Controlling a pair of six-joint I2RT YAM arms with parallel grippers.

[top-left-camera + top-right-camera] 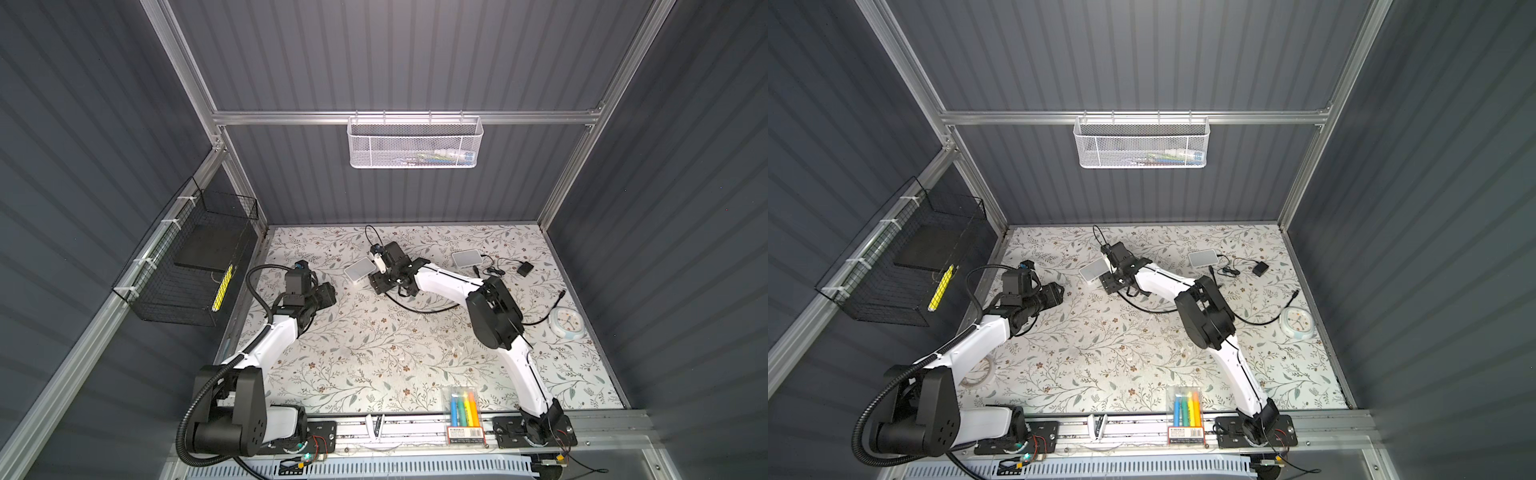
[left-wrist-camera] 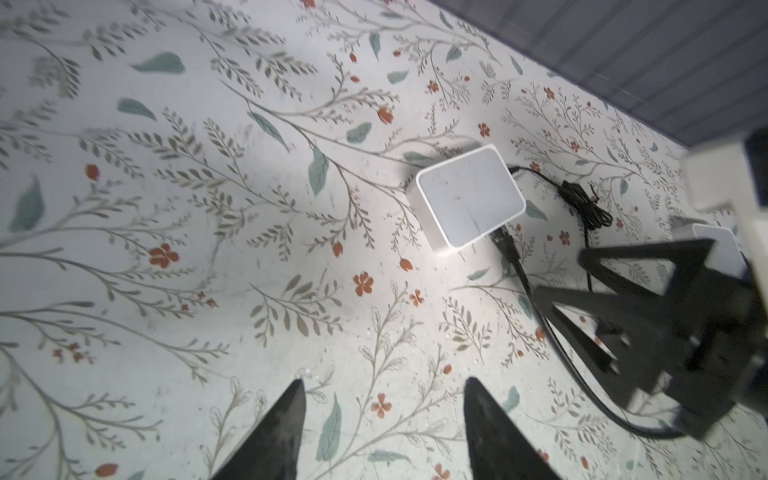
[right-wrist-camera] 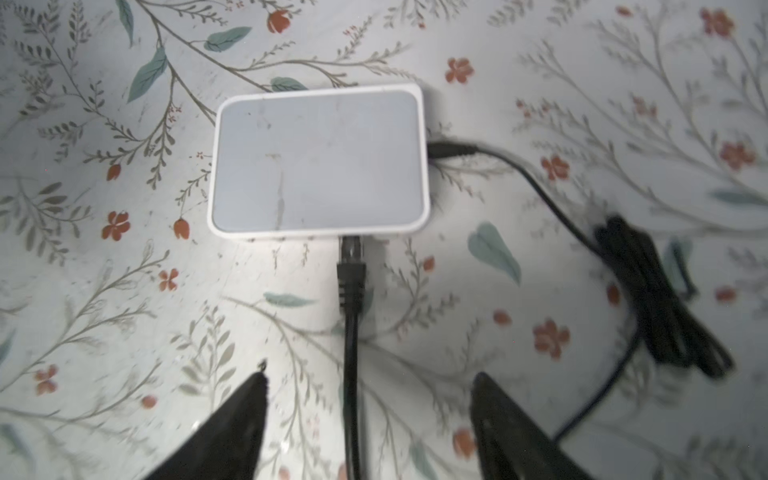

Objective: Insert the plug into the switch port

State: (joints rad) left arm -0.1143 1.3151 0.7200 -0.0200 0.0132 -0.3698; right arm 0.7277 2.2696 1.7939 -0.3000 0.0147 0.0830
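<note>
A white switch (image 3: 318,160) lies flat on the flowered table (image 1: 353,353), left of centre in both top views (image 1: 359,268) (image 1: 1092,269). The black plug (image 3: 352,266) sits with its head in a port on the switch's side, and its cable (image 3: 351,374) runs back between my right gripper's (image 3: 370,374) fingers without touching them. That gripper is open, a short way back from the plug. In the left wrist view the switch (image 2: 469,195) and plug (image 2: 505,245) show beyond my left gripper (image 2: 385,382), which is open and empty over bare table.
A bundled power cord (image 3: 656,291) lies beside the switch. A second white switch (image 1: 466,258) with a black adapter (image 1: 524,269) sits at the back right. A round clock (image 1: 566,326) lies at the right and a marker pack (image 1: 465,409) at the front edge.
</note>
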